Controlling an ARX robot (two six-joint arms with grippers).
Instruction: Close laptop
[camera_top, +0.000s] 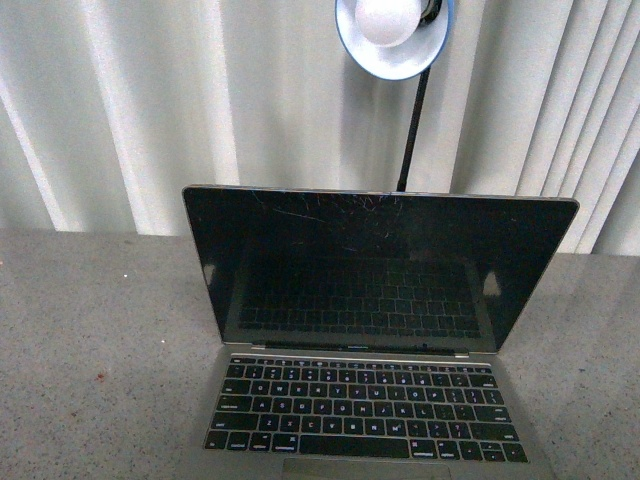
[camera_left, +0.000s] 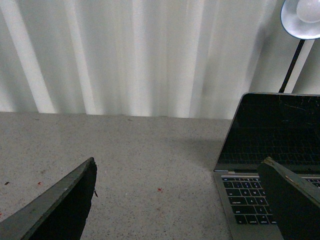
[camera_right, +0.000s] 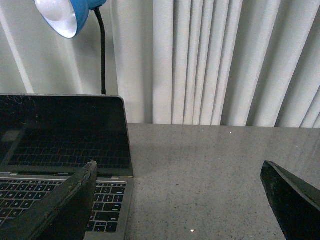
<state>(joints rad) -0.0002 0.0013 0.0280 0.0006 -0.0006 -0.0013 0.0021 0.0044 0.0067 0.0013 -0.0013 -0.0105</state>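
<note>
Left gripper (camera_left: 180, 162) spread wide beside open laptop (camera_top: 375, 270), right gripper (camera_right: 179, 165) equally wide, grey table (camera_top: 90, 330), lamp (camera_top: 392, 35) behind.

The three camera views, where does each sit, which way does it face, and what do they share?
Front view: on the robot's body, facing the open laptop head-on, lamp and curtain behind; no arm shows.
Left wrist view: on the left arm, left of the laptop, facing the curtain; open left gripper frames it.
Right wrist view: on the right arm, right of the laptop, facing the curtain; open right gripper frames it.
Shared: all three show the laptop's dark screen and the lamp.
</note>
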